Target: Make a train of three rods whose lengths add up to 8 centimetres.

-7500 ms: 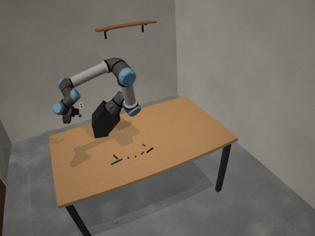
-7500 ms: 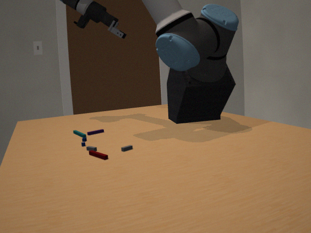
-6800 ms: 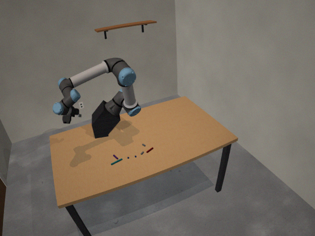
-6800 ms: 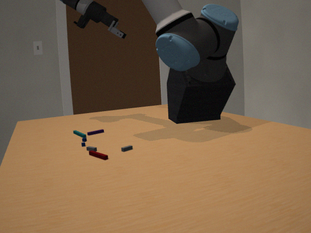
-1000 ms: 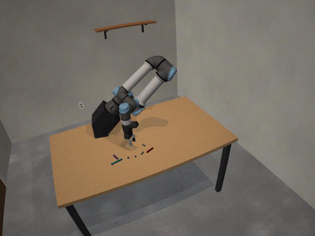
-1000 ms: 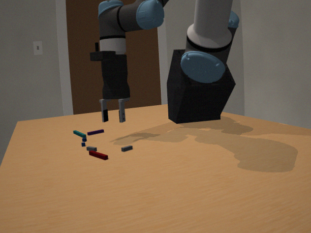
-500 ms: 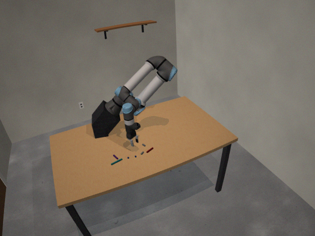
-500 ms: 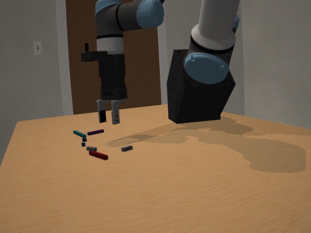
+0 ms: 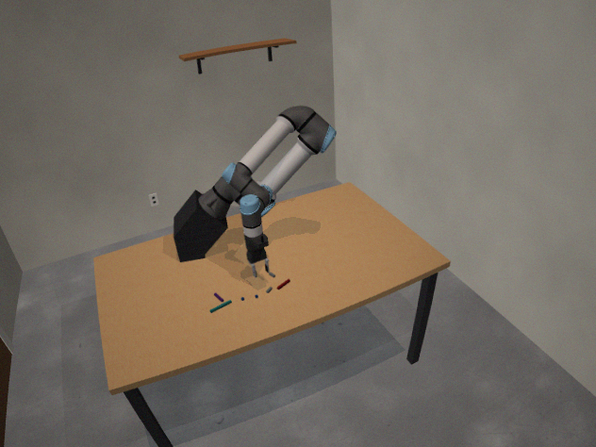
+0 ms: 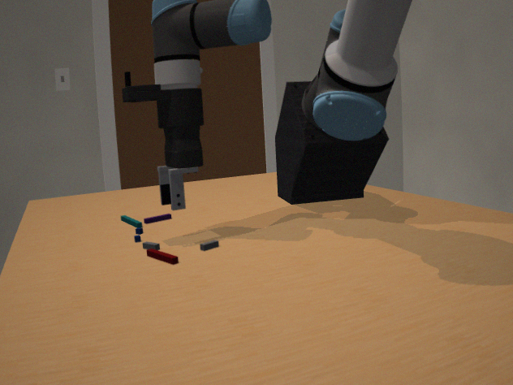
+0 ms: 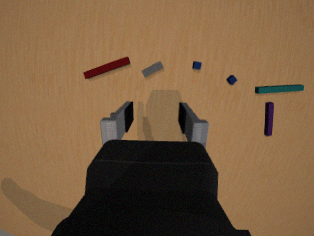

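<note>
My gripper [image 9: 259, 270] is open and empty and hangs a little above the table; it also shows in the exterior view [image 10: 171, 204] and in the wrist view [image 11: 157, 116]. The rods lie flat in a loose arc beyond the fingers: a red rod [image 11: 107, 68], a grey rod [image 11: 152, 69], two blue rods [image 11: 197, 65] [image 11: 230, 80], a turquoise rod [image 11: 280, 89] and a purple rod [image 11: 269, 118]. No two of them touch in the wrist view. A second grey rod [image 10: 209, 245] lies apart, nearer the robot's base, and does not show in the wrist view.
The robot's black base block [image 10: 329, 144] stands on the table behind the rods. The arm's shadow falls across the table beside the second grey rod. The table's front edge [image 9: 289, 337] is well away from the rods.
</note>
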### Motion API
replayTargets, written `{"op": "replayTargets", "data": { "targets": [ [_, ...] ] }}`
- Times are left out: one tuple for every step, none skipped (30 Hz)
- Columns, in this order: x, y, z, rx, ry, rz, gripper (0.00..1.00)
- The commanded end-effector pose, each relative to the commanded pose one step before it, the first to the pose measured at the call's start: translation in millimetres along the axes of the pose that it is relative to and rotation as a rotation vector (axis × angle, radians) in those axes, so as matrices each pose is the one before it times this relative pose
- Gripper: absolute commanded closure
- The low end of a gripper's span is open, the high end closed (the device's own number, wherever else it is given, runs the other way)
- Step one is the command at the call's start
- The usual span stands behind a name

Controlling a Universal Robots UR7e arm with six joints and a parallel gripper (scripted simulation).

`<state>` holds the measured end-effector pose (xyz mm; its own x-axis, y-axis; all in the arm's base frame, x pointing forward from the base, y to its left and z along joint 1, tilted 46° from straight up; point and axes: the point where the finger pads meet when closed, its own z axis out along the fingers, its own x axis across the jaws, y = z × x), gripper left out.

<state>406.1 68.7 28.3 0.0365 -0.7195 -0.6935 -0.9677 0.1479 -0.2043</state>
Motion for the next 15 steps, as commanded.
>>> {"op": "replayTargets", "data": {
  "targets": [
    [-3.24,-2.82,-0.192,0.00077,-0.00066,0.06362,0.00],
    [-0.33,-0.20,0.007,0.00000,-0.00009,0.00556,0.00],
    [-0.21,-0.12,0.005,0.00000,-0.00006,0.00357,0.00],
    [-0.12,-0.07,0.003,0.00000,-0.00003,0.00195,0.00],
    [-0.05,-0.03,0.001,0.00000,-0.00001,0.00077,0.00],
    [-0.01,0.00,0.000,0.00000,0.00000,0.00013,0.00],
    [0.00,0.00,0.000,0.00000,0.00000,0.00000,0.00],
    [0.00,0.00,0.000,0.00000,0.00000,0.00000,0.00],
    [0.00,0.00,0.000,0.00000,0.00000,0.00000,0.00],
    [0.00,0.00,0.000,0.00000,0.00000,0.00000,0.00],
    [0.00,0.00,0.000,0.00000,0.00000,0.00000,0.00],
    [0.00,0.00,0.000,0.00000,0.00000,0.00000,0.00],
    [0.00,0.00,0.000,0.00000,0.00000,0.00000,0.00],
    [0.00,0.00,0.000,0.00000,0.00000,0.00000,0.00],
    [0.00,0.00,0.000,0.00000,0.00000,0.00000,0.00]
  ]
}}
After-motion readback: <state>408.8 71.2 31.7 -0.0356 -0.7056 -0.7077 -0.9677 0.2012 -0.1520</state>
